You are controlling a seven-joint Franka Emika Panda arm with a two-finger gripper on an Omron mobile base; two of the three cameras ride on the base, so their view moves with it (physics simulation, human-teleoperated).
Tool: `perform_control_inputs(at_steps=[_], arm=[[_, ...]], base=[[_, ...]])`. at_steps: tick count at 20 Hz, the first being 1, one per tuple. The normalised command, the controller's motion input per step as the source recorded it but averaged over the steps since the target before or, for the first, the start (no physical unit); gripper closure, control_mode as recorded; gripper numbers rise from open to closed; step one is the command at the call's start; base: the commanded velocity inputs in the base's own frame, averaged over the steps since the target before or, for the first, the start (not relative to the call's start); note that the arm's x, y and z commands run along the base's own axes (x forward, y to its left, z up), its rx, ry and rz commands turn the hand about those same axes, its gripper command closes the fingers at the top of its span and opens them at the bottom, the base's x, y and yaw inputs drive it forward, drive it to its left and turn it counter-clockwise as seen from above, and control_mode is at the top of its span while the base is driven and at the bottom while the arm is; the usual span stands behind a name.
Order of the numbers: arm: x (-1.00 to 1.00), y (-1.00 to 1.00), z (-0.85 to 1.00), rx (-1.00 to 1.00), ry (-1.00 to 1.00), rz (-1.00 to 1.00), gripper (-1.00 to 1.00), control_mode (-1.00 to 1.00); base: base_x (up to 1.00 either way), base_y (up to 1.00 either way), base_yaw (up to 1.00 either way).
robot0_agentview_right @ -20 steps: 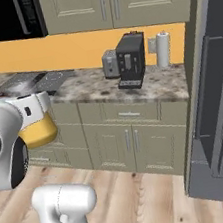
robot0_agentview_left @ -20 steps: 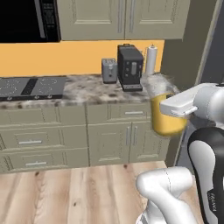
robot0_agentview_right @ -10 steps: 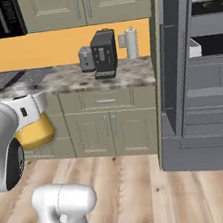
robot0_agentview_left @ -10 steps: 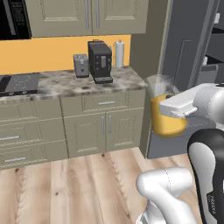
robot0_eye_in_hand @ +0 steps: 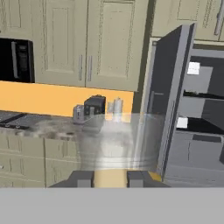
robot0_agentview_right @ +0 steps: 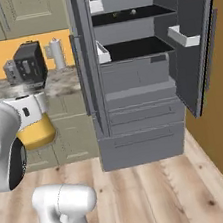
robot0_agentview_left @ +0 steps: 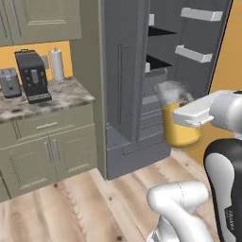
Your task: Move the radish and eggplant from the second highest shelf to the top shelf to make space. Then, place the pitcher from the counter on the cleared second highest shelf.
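My gripper (robot0_eye_in_hand: pixel 109 179) is shut on the pitcher (robot0_eye_in_hand: pixel 117 144), a squat yellow-orange vessel with a cloudy clear upper part, held up in the air. In the left base view the pitcher (robot0_agentview_left: pixel 181 127) hangs in front of the open fridge, with the gripper (robot0_agentview_left: pixel 185 116) on its side. From the right base it shows as a yellow body (robot0_agentview_right: pixel 36 134) under the hand (robot0_agentview_right: pixel 28 109). The eggplant (robot0_agentview_right: pixel 117 15) and the pale radish (robot0_agentview_right: pixel 133 12) lie on the top shelf (robot0_agentview_right: pixel 125 20). The second highest shelf (robot0_agentview_right: pixel 134 49) below it is a bare black panel. The counter (robot0_agentview_left: pixel 42 101) lies to the left.
The fridge door (robot0_agentview_right: pixel 197 45) stands open to the right with white bins on it. Grey drawers (robot0_agentview_right: pixel 138 109) fill the fridge's lower part. A coffee machine (robot0_agentview_left: pixel 32 75), a toaster (robot0_agentview_left: pixel 9 82) and a paper towel roll (robot0_agentview_left: pixel 57 64) stand on the counter. Wooden floor lies in front.
The whole picture has slid left: the base has moved from facing the counter to facing the open fridge. The pitcher stays held in the same place relative to the arm.
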Motion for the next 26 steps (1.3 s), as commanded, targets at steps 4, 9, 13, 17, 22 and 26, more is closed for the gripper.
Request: perform_control_inputs(at_steps=[4, 9, 13, 17, 22, 26], arm=[[0.0, 0.0, 0.0, 0.0, 0.0, 0.0, 1.0, 1.0], [0.0, 0.0, 0.0, 0.0, 0.0, 0.0, 1.0, 1.0], [0.0, 0.0, 0.0, 0.0, 0.0, 0.0, 1.0, 1.0], [0.0, 0.0, 0.0, 0.0, 0.0, 0.0, 1.0, 1.0], [0.0, 0.0, 0.0, 0.0, 0.0, 0.0, 1.0, 1.0], [0.0, 0.0, 0.0, 0.0, 0.0, 0.0, 1.0, 1.0]], base=[[0.48, -0.64, -0.41], [0.71, -0.53, -0.35], [0.88, -0.11, -0.23], [0.99, 0.02, -0.05], [0.98, 0.06, 0.09], [0.93, -0.01, 0.18]])
